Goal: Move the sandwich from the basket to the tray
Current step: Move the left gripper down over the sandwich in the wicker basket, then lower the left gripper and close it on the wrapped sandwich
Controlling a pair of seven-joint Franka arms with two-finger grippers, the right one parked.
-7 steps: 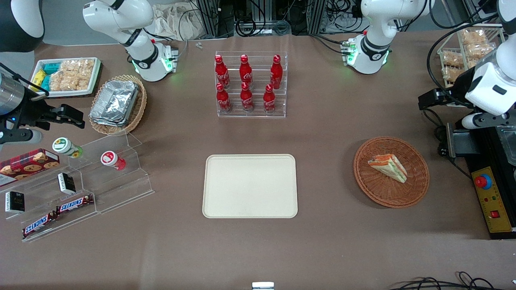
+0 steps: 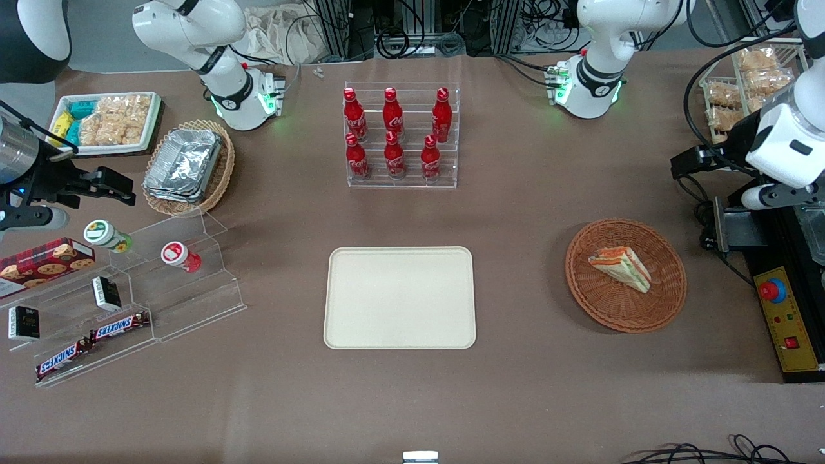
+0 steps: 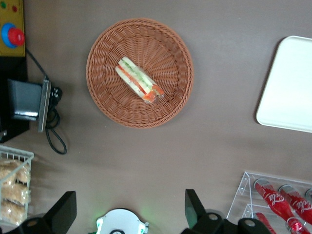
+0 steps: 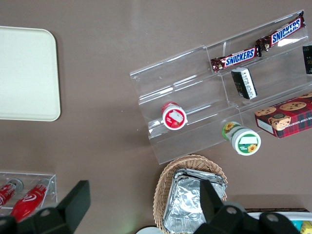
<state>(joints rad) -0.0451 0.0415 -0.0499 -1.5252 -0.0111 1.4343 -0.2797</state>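
Observation:
The sandwich (image 2: 620, 267) (image 3: 140, 86), a pale wedge with orange and green layers, lies in the round reddish-brown wicker basket (image 2: 664, 299) (image 3: 168, 105) toward the working arm's end of the table. The cream tray (image 2: 399, 298) (image 3: 290, 92) sits empty at the table's middle, beside the basket. My left gripper (image 2: 686, 161) (image 3: 129, 213) hangs high above the table, farther from the front camera than the basket. It is open, its fingers (image 3: 194, 208) wide apart with nothing between them.
A clear rack of red cola bottles (image 2: 401, 138) (image 3: 278, 197) stands farther from the front camera than the tray. A yellow control box with a red button (image 2: 787, 319) and a wire rack of snack bags (image 2: 751, 84) lie at the working arm's table end.
The left arm's wrist has shifted very slightly. The sandwich, basket and tray have not moved.

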